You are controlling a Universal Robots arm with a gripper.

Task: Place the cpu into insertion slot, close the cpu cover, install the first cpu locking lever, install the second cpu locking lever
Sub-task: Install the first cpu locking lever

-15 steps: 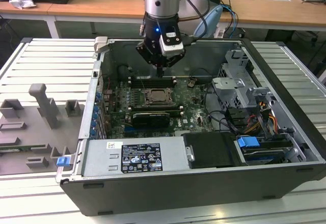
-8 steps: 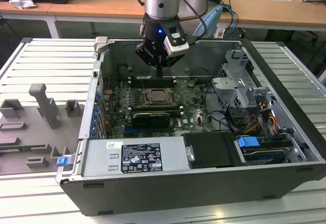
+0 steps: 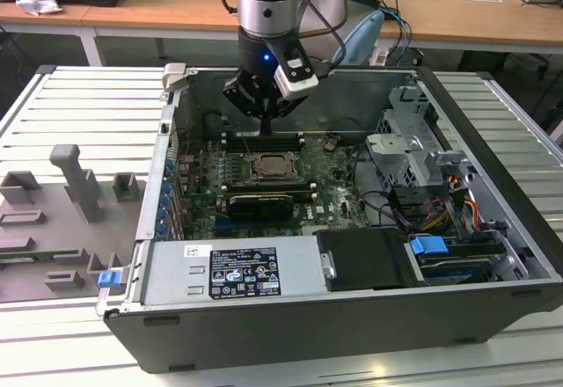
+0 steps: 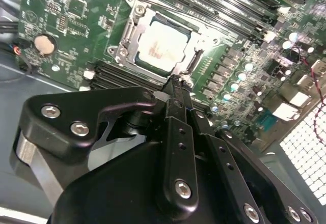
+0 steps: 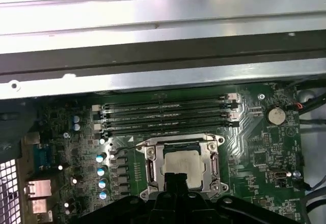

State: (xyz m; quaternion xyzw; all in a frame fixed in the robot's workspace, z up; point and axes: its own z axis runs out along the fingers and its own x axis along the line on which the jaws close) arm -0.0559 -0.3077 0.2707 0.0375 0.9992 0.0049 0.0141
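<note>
One gripper (image 4: 179, 83), jaws narrowed together and empty, hovers at the insertion slot (image 4: 120, 56) rim; the cpu (image 4: 162, 43) lies seated just beyond its tip, under the cpu cover (image 4: 199, 36).

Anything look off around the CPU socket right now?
The cpu sits flat under the cpu cover, nothing skewed. Two oddities: a brownish smear on the cpu's top, and a thin wire lever sticking out sideways past the cover's corner, seemingly unlatched. The gripper is at the cover's edge.
</note>
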